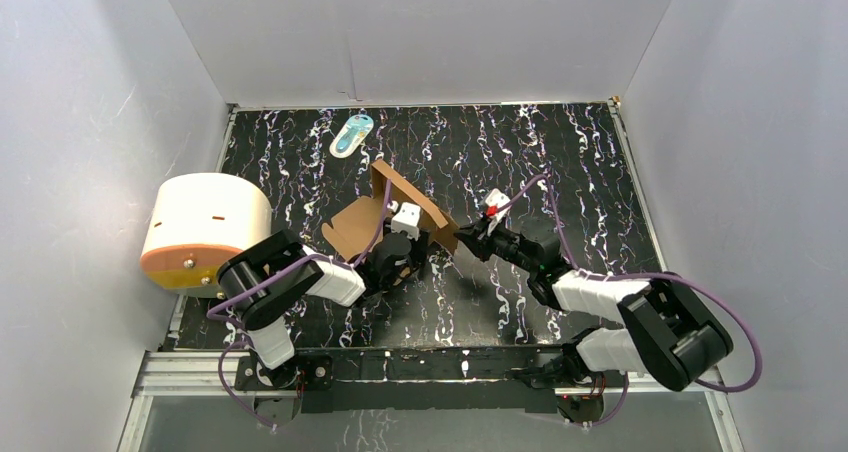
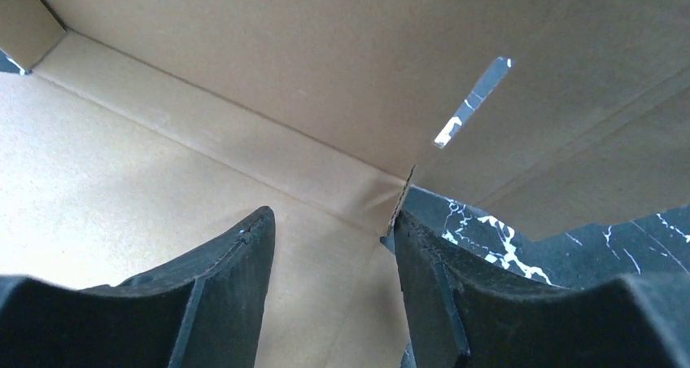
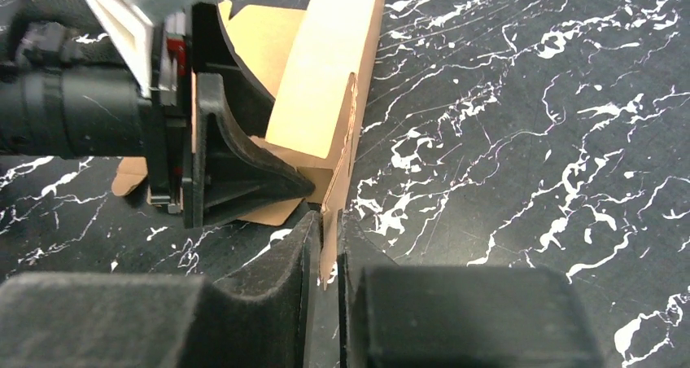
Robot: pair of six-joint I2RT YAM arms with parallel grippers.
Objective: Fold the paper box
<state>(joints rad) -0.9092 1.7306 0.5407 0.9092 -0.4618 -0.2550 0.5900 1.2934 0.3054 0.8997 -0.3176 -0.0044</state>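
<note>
Our right end effector (image 3: 325,234) pinches a flap of the paper box (image 3: 325,67), light and creasable we judge; left end effector (image 2: 332,221) is spread.

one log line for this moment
stage: mid-fold | paper box: one wall up | left end effector: open, inside box | right end effector: pinching flap edge

the paper box (image 1: 352,230) is plain brown. the counter (image 1: 580,162) is black with white marble veining. at its left edge, the cylinder (image 1: 205,217) is white with an orange face. near the far edge, the packet (image 1: 352,134) is teal and white. the left arm (image 1: 330,282) and right arm (image 1: 590,292) are black and white.
</note>
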